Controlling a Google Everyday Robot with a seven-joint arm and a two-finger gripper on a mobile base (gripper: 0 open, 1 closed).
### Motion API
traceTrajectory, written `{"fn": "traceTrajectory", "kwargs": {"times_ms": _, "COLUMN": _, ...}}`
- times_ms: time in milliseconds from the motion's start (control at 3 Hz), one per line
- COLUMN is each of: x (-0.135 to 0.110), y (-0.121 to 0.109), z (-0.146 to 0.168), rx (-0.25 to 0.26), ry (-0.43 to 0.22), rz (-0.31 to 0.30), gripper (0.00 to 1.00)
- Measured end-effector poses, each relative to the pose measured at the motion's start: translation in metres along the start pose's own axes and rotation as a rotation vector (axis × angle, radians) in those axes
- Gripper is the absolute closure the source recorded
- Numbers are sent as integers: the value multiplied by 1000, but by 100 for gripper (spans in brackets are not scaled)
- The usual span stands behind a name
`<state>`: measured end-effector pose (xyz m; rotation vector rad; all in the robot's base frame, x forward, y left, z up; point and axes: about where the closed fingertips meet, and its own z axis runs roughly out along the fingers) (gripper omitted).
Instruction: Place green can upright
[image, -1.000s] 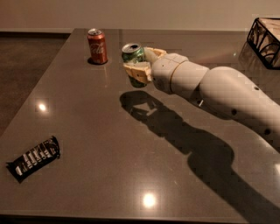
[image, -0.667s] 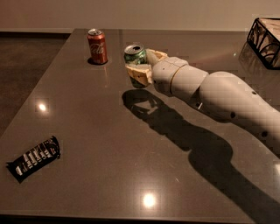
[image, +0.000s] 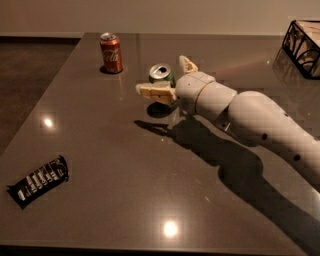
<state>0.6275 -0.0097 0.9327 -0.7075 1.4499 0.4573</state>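
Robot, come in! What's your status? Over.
Status: claw around green can, mid-table. Can upright, base hidden. Farther back, red cola can stands apart.

Office-like room; pincer over grey table

Tool straddles green can on table. Red can stands near, back-left. 1 wrapper front-left, with free passage between.

Single camera, raised above the near worktop edge, faces obliquely down toward the far wall; tool at upper centre.
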Motion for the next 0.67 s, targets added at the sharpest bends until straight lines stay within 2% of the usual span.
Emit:
{"fn": "traceTrajectory", "kwargs": {"times_ms": 333, "x": 11, "y": -2, "z": 1, "rx": 8, "ry": 42, "rz": 30, "gripper": 0}}
{"fn": "traceTrajectory", "kwargs": {"times_ms": 667, "x": 11, "y": -1, "z": 1, "rx": 8, "ry": 42, "rz": 30, "gripper": 0}}
